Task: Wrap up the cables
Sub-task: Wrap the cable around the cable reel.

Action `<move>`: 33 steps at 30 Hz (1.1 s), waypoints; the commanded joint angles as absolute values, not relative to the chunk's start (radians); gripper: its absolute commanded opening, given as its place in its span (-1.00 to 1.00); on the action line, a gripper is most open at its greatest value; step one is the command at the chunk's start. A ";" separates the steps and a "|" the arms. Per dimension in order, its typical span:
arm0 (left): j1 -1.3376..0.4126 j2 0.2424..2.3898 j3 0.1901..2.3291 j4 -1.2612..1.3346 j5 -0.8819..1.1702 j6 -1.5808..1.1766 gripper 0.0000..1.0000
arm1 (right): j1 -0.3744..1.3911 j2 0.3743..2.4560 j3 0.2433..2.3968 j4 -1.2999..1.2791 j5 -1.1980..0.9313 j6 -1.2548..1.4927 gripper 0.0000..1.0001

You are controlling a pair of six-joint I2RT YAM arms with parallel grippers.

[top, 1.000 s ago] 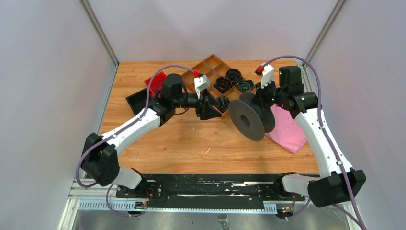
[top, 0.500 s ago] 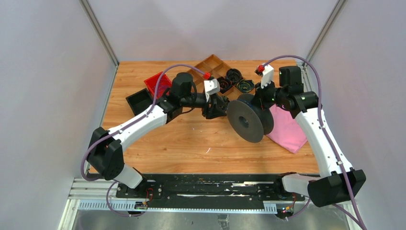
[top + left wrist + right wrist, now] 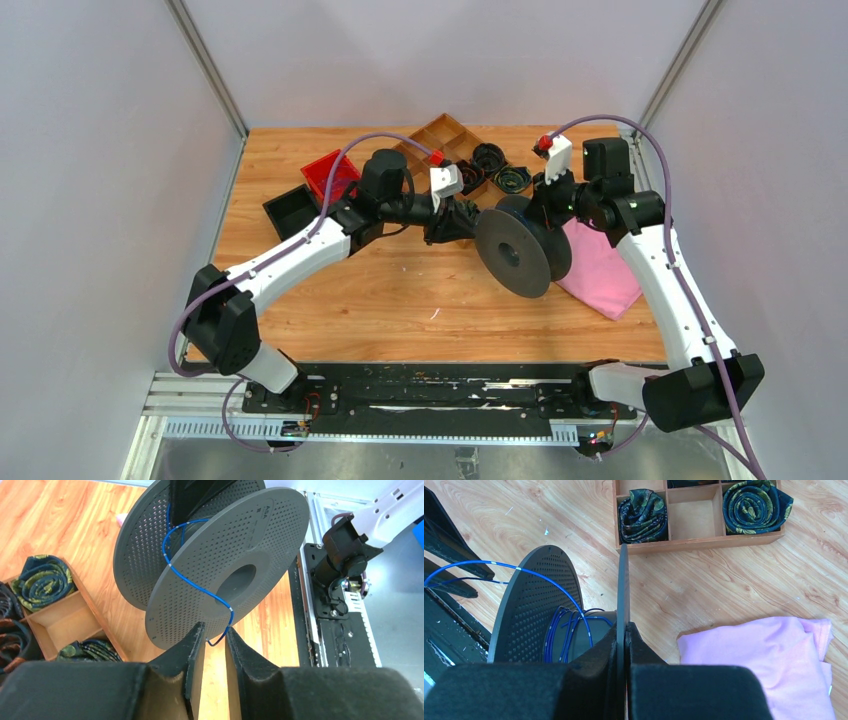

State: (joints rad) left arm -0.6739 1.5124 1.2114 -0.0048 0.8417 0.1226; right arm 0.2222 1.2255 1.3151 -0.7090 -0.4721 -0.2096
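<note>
Left wrist view shows the left pincer (image 3: 215, 633) narrowly parted, with the blue cable (image 3: 192, 581) ending between its tips and running to the spool (image 3: 260, 535) at twelve o'clock. Opposite, the right pincer (image 3: 623, 630) is clamped on the spool's flange.

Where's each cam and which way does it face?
Top external: fixed above and behind the bases, looks down on the table; left arm and right arm show whole.
Left wrist: rides the left arm, faces the spool and right arm's base; left pincer at bottom.
Right wrist: rides the right arm, looks down along the spool flange its right pincer clamps, onto tray and cloth.
Shared: both wrists see spool, blue cable, tray.
</note>
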 commanded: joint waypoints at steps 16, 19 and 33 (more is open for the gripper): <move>-0.540 1.507 1.237 -0.067 0.807 0.254 -0.99 | 0.235 1.195 1.367 -0.722 -0.625 -0.145 -0.99; -0.496 1.528 1.255 -0.083 0.830 0.266 -0.99 | 0.232 1.194 1.393 -0.728 -0.656 -0.115 -0.99; -0.462 1.559 1.130 0.097 0.790 0.143 -0.99 | 0.102 1.308 1.649 -0.670 -0.700 0.297 -0.99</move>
State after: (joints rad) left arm -0.4553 1.5440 1.1618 -0.0063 0.8219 0.2085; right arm 0.1387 1.2751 1.5913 -0.7303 -0.6724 0.1009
